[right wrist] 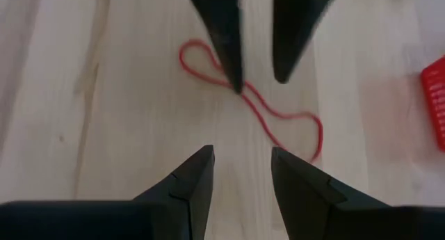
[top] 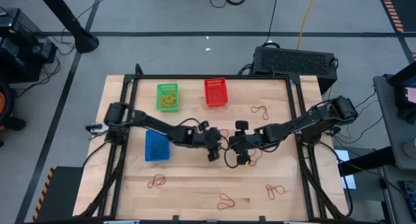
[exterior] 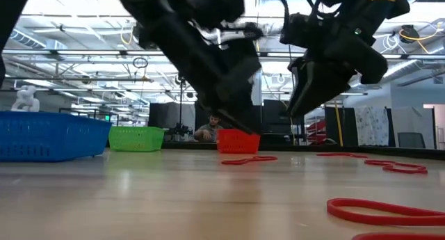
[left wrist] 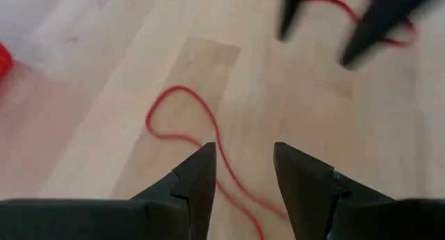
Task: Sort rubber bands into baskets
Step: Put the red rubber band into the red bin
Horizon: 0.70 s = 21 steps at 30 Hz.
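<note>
A twisted red rubber band lies flat on the wooden table, between my two grippers near the table's middle. My left gripper is open and slants down over one loop of the band. One of its fingertips is right above the band's crossing, and the low view shows it off the table. My right gripper faces it from the other side, open and also above the band. The green basket and red basket stand at the far side, the blue basket at the left.
More red bands lie loose at the far right, near left, near middle and near right. The green basket holds yellow bands. The two grippers stand close, tip to tip. A black box sits beyond the far edge.
</note>
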Tool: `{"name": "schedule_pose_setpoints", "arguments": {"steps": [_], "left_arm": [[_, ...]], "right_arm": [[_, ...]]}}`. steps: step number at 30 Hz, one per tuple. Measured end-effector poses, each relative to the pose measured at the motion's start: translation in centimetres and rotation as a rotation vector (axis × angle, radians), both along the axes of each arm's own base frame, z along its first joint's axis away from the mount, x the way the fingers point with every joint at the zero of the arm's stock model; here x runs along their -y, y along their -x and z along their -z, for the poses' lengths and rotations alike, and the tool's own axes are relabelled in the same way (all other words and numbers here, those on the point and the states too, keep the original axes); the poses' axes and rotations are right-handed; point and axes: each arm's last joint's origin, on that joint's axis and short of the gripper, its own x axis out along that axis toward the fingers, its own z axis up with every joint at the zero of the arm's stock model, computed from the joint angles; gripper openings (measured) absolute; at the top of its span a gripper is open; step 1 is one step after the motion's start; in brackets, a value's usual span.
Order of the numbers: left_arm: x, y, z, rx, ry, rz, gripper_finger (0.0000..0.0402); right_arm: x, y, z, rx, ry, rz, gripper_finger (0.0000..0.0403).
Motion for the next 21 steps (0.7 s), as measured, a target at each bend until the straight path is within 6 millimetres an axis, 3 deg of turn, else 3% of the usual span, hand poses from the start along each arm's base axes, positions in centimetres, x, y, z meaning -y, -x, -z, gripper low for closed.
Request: {"name": "schedule_pose_setpoints", "arguments": {"steps": [4, 8, 21], "left_arm": [[-0.8, -1.6, 1.2, -0.033, 0.076, 0.008, 0.0153], [-1.1, -1.8, 3.0, -0.089, 0.097, -0.009, 0.0153], [-1.8, -0.9, 3.8, -0.208, 0.039, -0.094, 0.0153]], "right_arm": [[0.1, 0.4, 0.3, -0.047, 0.006, 0.006, 0.0137], [0.1, 0.7, 0.4, -0.08, 0.009, 0.015, 0.0137], [0.2, 0.9, 0.6, -0.107, 0.016, 0.014, 0.0137]]}}
